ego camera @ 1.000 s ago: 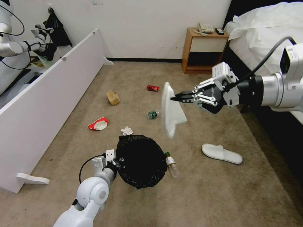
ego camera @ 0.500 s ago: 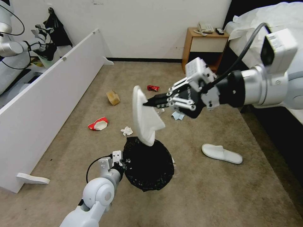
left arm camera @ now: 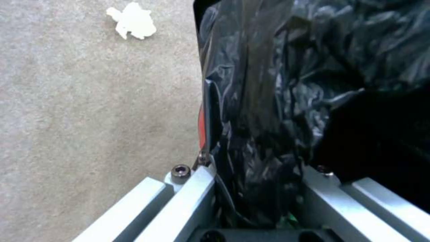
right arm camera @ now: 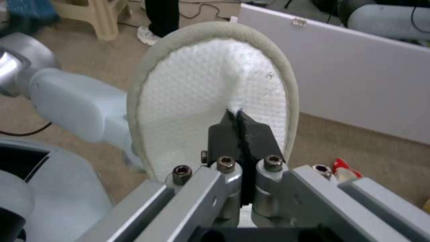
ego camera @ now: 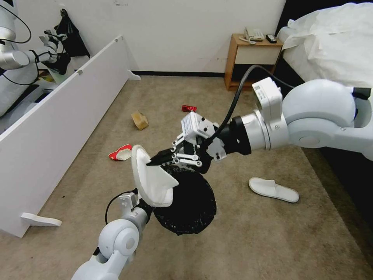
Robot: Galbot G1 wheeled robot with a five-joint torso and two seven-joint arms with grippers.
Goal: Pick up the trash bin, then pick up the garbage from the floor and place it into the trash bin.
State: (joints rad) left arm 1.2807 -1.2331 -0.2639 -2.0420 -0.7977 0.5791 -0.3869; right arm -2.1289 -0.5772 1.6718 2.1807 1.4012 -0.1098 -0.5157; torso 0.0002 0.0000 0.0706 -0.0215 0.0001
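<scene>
Slipper (ego camera: 151, 182) in the air, white, pinched at its edge by the right gripper (ego camera: 149, 164), jaws clamped tight on it, hanging over the left rim of the trash bin (ego camera: 190, 202). Left gripper (left arm camera: 255, 188) grips the bin's rim through the black liner (left arm camera: 277, 84), jaws clenched, bin held off the carpet (ego camera: 241, 233). Second slipper (ego camera: 274, 189) lies on the floor beside the bed (ego camera: 330, 42); tissue (left arm camera: 132, 20), paper cup (ego camera: 121, 153), tan bag (ego camera: 139, 120) and red can (ego camera: 189, 108) scattered beyond.
</scene>
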